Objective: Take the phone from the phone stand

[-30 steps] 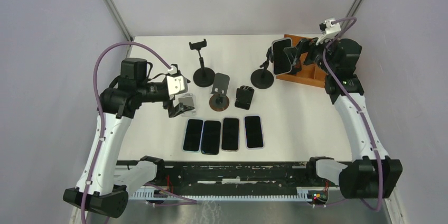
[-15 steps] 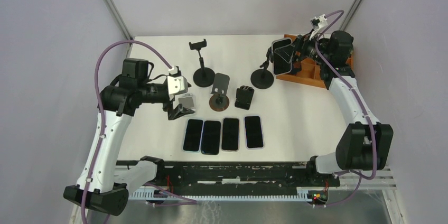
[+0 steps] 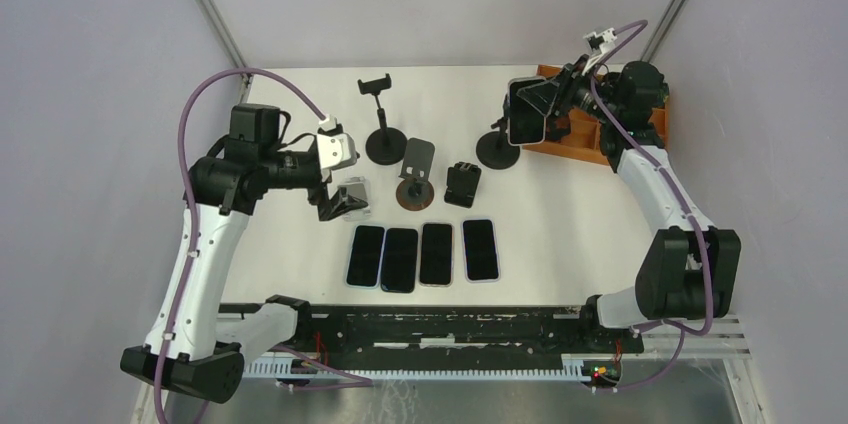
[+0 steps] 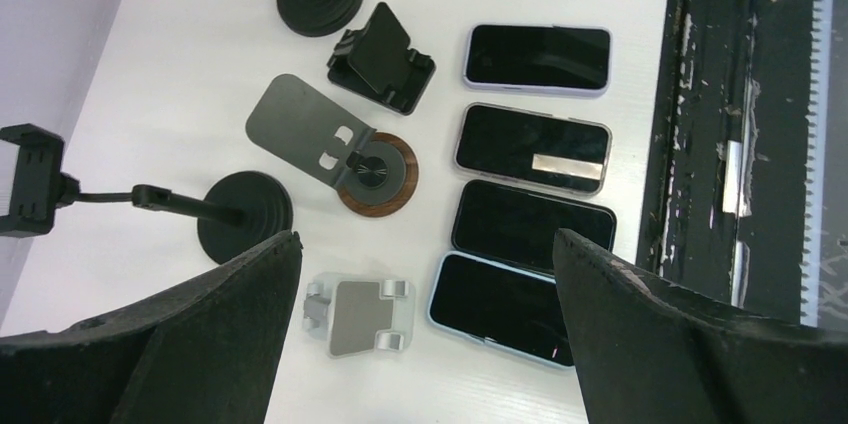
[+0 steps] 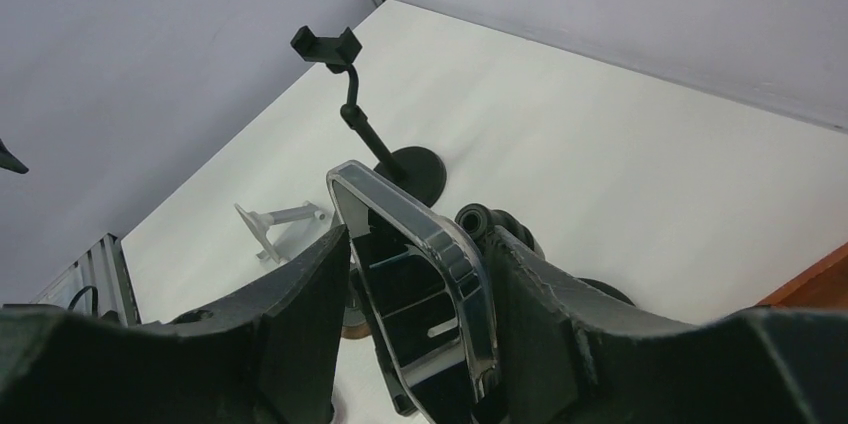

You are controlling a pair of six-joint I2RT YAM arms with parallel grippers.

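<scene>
Bottom of phone (image 5: 455, 284) hidden between right claw (image 5: 415, 244) fingers (image 5: 290, 314); phone stand (image 5: 492, 222) clamp obscured behind.

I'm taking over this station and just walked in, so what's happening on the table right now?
The right gripper appears to grip the phone by its edges while it sits in the tall phone stand at the table's far right; it is not lifted off yet. The left gripper hangs open above the small silver stand, holding nothing. Four other phones lie in a row near the arms.

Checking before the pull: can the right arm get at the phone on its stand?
Likely yes: the right gripper straddles the phone on the stand, a finger on each side, nothing in between.
</scene>
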